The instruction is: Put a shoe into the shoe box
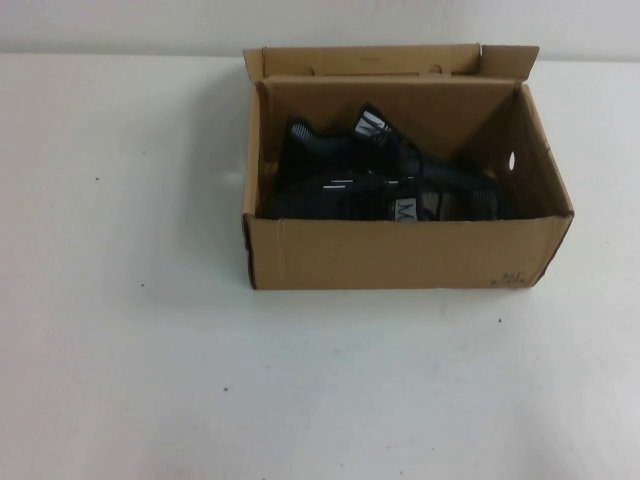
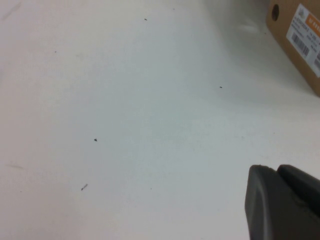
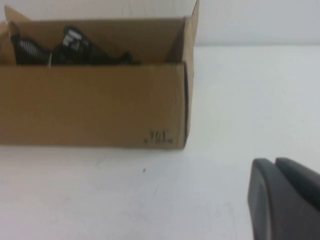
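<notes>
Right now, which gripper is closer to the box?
Hard to tell. Neither shows in the high view. The right gripper faces the box front; the left gripper sees only its labelled end.

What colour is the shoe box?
Brown cardboard; the shoe box shows best in the high view.

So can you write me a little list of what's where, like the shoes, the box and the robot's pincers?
shoe box: brown cardboard shoe box, flaps open, on the white table
shoe: black shoe with grey "M" patch, inside the box near its front wall
second sneaker: black second sneaker with white striped tab, behind it in the box
left pincer: left pincer over bare table, holding nothing
right pincer: right pincer in front of the box, holding nothing
</notes>
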`<state>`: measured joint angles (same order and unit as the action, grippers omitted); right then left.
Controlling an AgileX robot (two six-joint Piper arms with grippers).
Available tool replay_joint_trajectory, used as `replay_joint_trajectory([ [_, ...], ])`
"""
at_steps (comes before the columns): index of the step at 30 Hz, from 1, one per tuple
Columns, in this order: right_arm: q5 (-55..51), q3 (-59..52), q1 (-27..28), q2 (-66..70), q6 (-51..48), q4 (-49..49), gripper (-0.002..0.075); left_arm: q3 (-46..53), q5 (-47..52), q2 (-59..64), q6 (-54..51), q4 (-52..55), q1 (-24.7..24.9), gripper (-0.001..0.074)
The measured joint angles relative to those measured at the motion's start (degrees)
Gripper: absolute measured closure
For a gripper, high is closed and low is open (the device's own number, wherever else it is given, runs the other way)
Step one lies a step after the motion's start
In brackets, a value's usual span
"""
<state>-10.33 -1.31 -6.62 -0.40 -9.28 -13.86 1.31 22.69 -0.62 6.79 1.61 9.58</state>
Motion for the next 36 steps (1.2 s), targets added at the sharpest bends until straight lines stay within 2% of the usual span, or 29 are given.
replay_joint_trajectory([
  [6, -8.5, -0.4, 0.0, -0.1, 0.0, 0.0, 0.0743, 0.1, -0.1, 0.0, 0.0, 0.0, 0.1, 0.0736],
  [36, -9.4, -0.4, 0.0, -0.1, 0.0, -2.2, 0.0743, 0.1, -0.1, 0.0, 0.0, 0.0, 0.1, 0.0736],
])
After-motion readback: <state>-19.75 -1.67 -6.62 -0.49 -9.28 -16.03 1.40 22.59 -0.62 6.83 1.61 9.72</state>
